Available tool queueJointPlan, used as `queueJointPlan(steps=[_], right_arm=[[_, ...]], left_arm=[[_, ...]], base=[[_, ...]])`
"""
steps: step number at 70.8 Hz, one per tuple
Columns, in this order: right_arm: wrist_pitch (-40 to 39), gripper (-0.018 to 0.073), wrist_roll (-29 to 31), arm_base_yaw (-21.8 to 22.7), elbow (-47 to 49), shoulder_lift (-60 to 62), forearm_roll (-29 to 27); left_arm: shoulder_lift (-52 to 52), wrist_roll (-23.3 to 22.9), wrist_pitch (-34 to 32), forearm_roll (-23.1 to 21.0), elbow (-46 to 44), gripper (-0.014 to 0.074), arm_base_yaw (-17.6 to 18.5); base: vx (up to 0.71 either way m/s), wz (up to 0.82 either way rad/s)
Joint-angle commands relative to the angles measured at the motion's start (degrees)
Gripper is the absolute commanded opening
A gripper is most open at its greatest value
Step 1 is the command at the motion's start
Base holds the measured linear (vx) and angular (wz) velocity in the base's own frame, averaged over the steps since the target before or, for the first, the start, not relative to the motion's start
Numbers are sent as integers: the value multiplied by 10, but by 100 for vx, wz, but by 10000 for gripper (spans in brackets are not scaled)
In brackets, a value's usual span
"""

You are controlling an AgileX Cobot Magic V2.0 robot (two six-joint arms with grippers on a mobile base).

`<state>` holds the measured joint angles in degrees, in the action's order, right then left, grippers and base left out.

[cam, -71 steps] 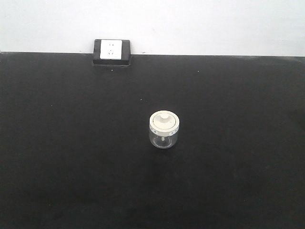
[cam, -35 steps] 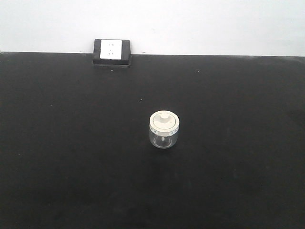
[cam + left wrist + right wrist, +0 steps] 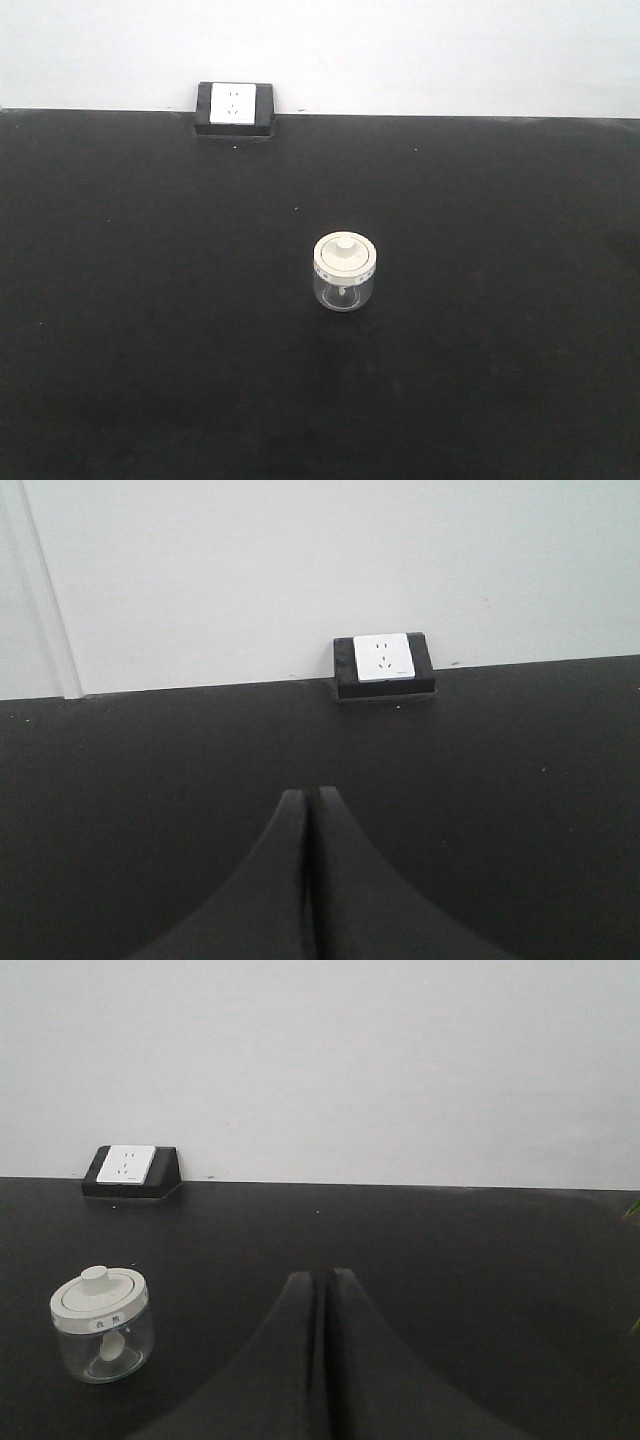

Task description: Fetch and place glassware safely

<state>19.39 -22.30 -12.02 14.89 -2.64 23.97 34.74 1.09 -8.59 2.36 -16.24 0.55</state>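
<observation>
Small squat glass jar upright near middle of black surface, alone, nothing touching it. Cream-white lid seated on top, central knob, small label on lid rim facing right wrist view. Through the clear wall, a pale bit inside, too small to identify. Wall socket block at far edge of surface, well apart from jar.

Left end effector clenched, fingers pressed together, empty, pointed toward socket block; jar not in that view. Right end effector likewise clenched and empty, jar off to its left and farther from the camera than the fingertips, apart from them.

Handling, judged: light, rigid, breakable; smooth glass wall likely slippery against pads. Lid probably loose-fit, so lifting by knob risks lid coming off and body dropping. Best hold: across cylindrical body below lid rim, fingers on opposite sides, moderate squeeze only. Short height leaves little wall to grip, so low approach close to surface needed. Right arm better placed; must open first.
</observation>
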Motion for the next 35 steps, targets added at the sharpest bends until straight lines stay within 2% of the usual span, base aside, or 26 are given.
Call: queueJointPlan(steps=[1,27,35], right_arm=[[-39,-3,3,3,16,-7,7],[-39,-3,3,3,16,-7,7],[-39,-3,3,3,16,-7,7]], left_arm=[[4,-2,-40,-5,-14,-7,3],[4,-2,-40,-5,-14,-7,3],[4,-2,-15,-5,-14,-7,3]], base=[[0,0],[0,0],[0,0]])
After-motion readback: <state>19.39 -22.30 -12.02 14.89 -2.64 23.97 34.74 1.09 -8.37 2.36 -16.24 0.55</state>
